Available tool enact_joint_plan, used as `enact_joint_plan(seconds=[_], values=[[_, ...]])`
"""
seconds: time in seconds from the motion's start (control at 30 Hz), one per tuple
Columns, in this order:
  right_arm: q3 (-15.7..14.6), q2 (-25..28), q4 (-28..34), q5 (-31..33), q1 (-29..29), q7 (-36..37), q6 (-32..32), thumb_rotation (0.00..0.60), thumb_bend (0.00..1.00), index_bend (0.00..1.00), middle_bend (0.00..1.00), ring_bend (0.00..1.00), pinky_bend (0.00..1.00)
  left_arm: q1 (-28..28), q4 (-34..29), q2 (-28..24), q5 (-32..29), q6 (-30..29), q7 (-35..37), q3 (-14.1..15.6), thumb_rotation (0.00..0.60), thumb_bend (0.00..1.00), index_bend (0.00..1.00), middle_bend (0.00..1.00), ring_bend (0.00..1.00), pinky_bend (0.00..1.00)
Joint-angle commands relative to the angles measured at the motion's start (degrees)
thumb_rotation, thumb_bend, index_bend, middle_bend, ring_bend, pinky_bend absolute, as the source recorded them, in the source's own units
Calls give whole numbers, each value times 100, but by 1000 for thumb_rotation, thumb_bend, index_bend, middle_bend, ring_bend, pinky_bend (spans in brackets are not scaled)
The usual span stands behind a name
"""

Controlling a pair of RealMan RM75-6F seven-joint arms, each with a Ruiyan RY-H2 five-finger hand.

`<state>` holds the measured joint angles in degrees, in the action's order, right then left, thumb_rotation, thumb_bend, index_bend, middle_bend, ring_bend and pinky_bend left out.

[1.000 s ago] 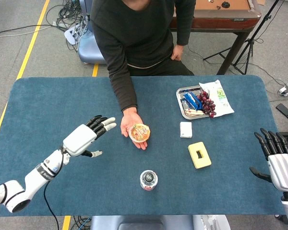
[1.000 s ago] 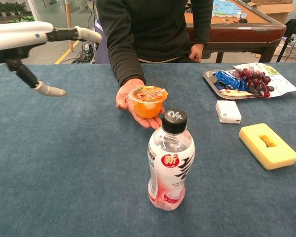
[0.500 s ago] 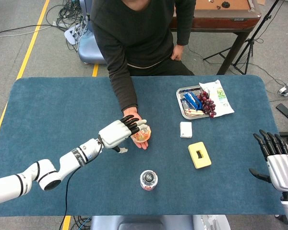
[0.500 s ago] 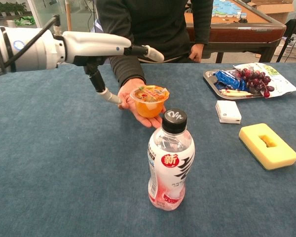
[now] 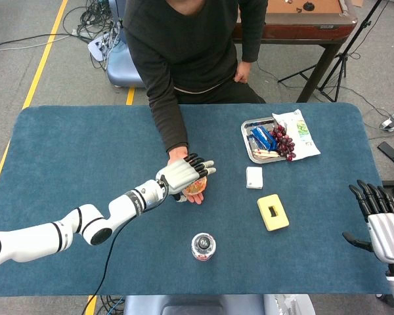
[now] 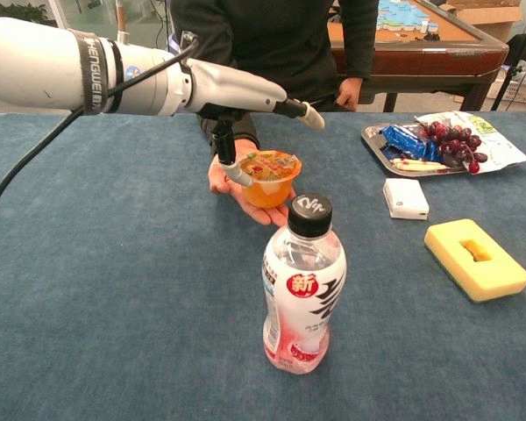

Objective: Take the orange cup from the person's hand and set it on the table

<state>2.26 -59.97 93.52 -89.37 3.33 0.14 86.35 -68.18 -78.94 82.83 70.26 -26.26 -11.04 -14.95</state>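
Bottle point(image 6: 302, 285) nearest the chest camera, upright, black cap, pink and white label, at 6 o'clock on the table point(image 5: 65, 157). Right hand point(image 5: 381, 223) at 4 o'clock by the table edge, fingers straight and apart, holding nothing.

Orange cup point(image 6: 266, 180): small translucent orange tub with a printed foil lid, fruit bits showing on top. It sits on the person's hand point(image 6: 245, 193), palm up, just past the bottle near table centre. In the head view the cup point(image 5: 196, 186) is mostly covered.

Left hand point(image 5: 184, 174) is over the cup, fingers spread wide above the lid, thumb point(image 6: 234, 171) hanging down at the cup's 9 o'clock side, touching or nearly so; contact unclear. No grip closed on the cup.

Yellow sponge point(image 5: 273, 212) at 3 o'clock of the cup, white box point(image 5: 254, 177) just beyond it. Metal tray point(image 5: 247, 138) at 1 o'clock with blue packet and grapes point(image 5: 282, 141).

Change: a second ago the left hand was well apart at 9 o'clock of the cup; half a second ago it reached the cup's edge; now it covers the cup from above. Cup, person's hand and right hand unchanged.
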Motion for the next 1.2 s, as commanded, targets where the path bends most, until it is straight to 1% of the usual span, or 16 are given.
enact_joint_plan(seconds=[0.03,0.17,0.27,0.33,0.43,0.5,0.63,0.7,0.73,0.83,0.93,1.07,1.2], values=[[0,18,-30,11,-21,42,25,600,51,0,0,0,57,-285,160,127,-524,165,-400,176,600,189,0,0,0,0],[-7,28,-73,42,-51,90,40,600,51,0,0,0,57,-485,308,249,-1011,139,-682,377,600,188,0,0,0,0],[-18,20,-86,46,-72,114,54,600,51,0,0,0,57,-550,455,403,-1167,-31,-789,466,600,189,36,0,0,4],[-31,23,-94,34,-94,128,79,600,51,0,0,0,57,-590,561,489,-1274,-45,-804,522,600,189,64,0,0,19],[-37,39,-95,51,-120,133,95,600,51,0,0,0,57,-658,695,582,-1370,-45,-811,573,600,189,78,0,0,44],[-36,48,-86,54,-127,130,101,600,52,0,0,0,57,-701,763,625,-1408,-48,-810,588,600,189,86,0,1,70],[-36,57,-67,45,-135,122,112,600,51,0,0,0,57,-762,850,681,-1458,-54,-770,610,600,189,136,0,50,194],[-39,61,-60,43,-136,115,107,600,51,0,0,0,57,-771,881,702,-1434,-112,-772,634,600,189,178,4,93,247],[-39,61,-57,43,-137,113,104,600,51,0,0,0,57,-756,884,714,-1406,-172,-752,635,600,189,214,24,129,295],[-33,66,-50,52,-133,107,94,600,51,0,0,0,57,-688,885,737,-1289,-313,-668,640,600,189,294,113,217,410],[-26,67,-38,43,-123,101,87,600,51,0,0,0,57,-587,865,723,-1080,-478,-540,644,600,189,341,196,296,508],[-21,55,-28,11,-102,102,76,600,51,0,0,0,57,-370,659,516,-720,-740,-280,657,600,189,358,242,347,553],[-21,42,-18,-24,-84,87,72,600,52,0,0,0,57,-125,285,111,-354,-1016,-88,720,600,189,361,259,352,554]])
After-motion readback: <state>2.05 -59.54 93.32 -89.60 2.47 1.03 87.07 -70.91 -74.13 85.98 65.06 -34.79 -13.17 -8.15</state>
